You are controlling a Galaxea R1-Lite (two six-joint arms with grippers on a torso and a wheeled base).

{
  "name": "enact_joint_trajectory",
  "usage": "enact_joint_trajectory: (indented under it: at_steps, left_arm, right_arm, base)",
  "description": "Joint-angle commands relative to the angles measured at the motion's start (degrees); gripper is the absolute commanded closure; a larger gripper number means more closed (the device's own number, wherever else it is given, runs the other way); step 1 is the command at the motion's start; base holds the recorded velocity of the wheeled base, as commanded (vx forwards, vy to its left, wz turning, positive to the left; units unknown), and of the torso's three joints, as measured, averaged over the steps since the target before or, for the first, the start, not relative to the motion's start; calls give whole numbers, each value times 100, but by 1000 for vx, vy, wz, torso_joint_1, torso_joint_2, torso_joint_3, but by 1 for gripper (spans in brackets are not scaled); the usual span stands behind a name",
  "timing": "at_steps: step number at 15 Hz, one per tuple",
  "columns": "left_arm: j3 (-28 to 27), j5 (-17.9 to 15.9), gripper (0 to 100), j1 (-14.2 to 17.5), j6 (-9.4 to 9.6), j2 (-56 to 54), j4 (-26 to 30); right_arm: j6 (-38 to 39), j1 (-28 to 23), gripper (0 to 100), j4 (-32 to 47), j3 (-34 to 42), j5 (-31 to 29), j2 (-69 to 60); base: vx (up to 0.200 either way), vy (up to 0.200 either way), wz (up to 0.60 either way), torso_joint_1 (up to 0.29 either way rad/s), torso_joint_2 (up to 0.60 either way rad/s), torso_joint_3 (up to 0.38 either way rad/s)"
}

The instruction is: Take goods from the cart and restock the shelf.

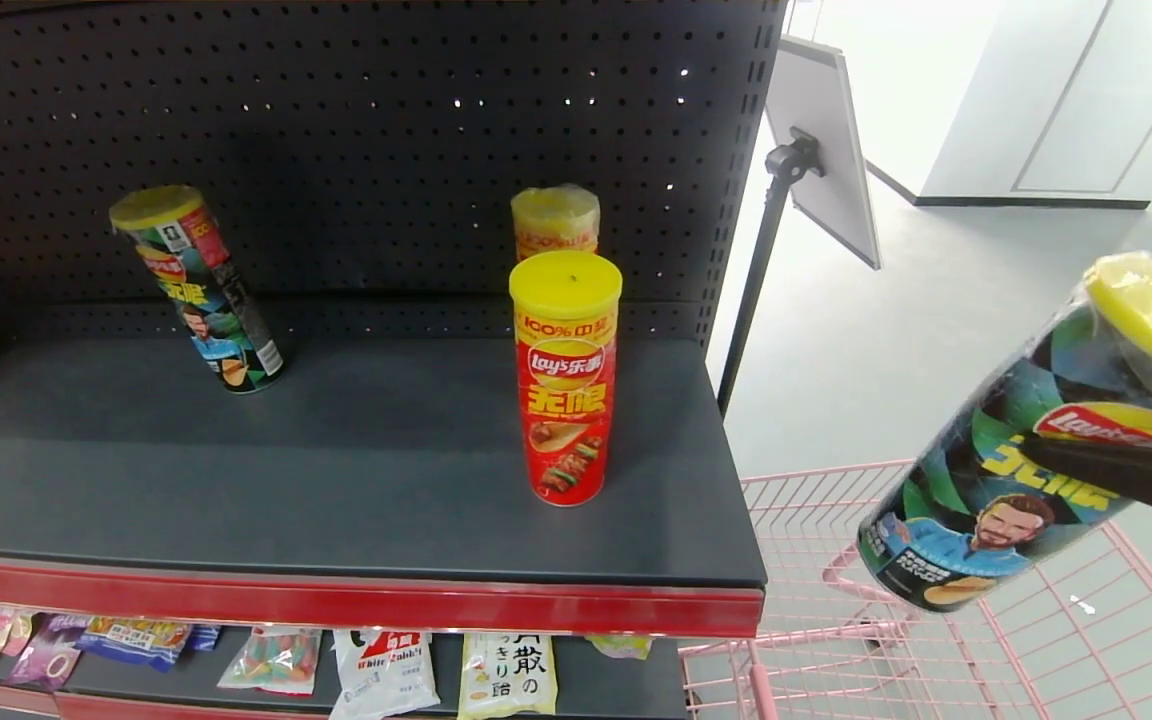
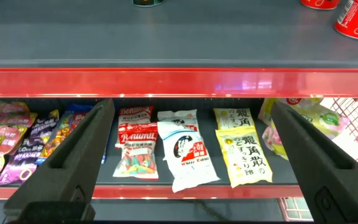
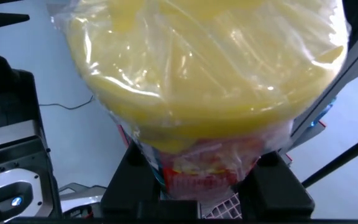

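Already on the shelf (image 1: 336, 470): three chip cans. A blue-green can (image 1: 198, 290) stands far left near the pegboard (image 1: 386, 120), a red can (image 1: 564, 380) is upright nearer the front edge, and a wrapped can (image 1: 555, 220) is just behind it.
Held can (image 1: 1016, 450): a fourth one, blue-green with a yellow lid, tilted in the air off the shelf's right end and above the pink cart (image 1: 816, 475).
Right gripper (image 3: 204, 186): jaws clamped on the held can's body, just below the lid.
Left gripper (image 2: 191, 109): jaws spread wide with nothing between them, facing the snack bags (image 2: 185, 152) on the lower tier (image 2: 148, 182).
Progress: partway, by my reading (this can is out of the cart but not yet set down).
Left to do: bring the can over a bare stretch of shelf, stand it upright and release it.
Cart stock: cannot tell whether more goods wait, since most of the basket is hidden.
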Motion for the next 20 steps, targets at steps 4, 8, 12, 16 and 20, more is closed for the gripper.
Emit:
enact_joint_trajectory:
  at_steps: [4, 8, 12, 16, 20]
  left_arm:
    - [0, 0, 0, 2, -2, 7, -1]
    - [0, 0, 0, 2, -2, 7, -1]
    - [0, 0, 0, 2, -2, 7, -1]
    - [0, 0, 0, 2, -2, 7, -1]
    - [0, 0, 0, 2, -2, 7, -1]
  right_arm:
    - [-14, 551, 100, -3, -76, 0, 155]
    - [-5, 665, 100, -12, -164, -123, 304]
    - [30, 771, 100, -12, -296, -237, 410]
    - [30, 1114, 100, 23, -560, -545, 453]
    - [56, 1623, 100, 32, -577, -1274, 471]
  base:
    - [0, 0, 0, 0, 0, 0]
    - [0, 0, 0, 0, 0, 0]
    - [0, 0, 0, 0, 0, 0]
    - [0, 0, 0, 0, 0, 0]
    - [0, 0, 0, 0, 0, 0]
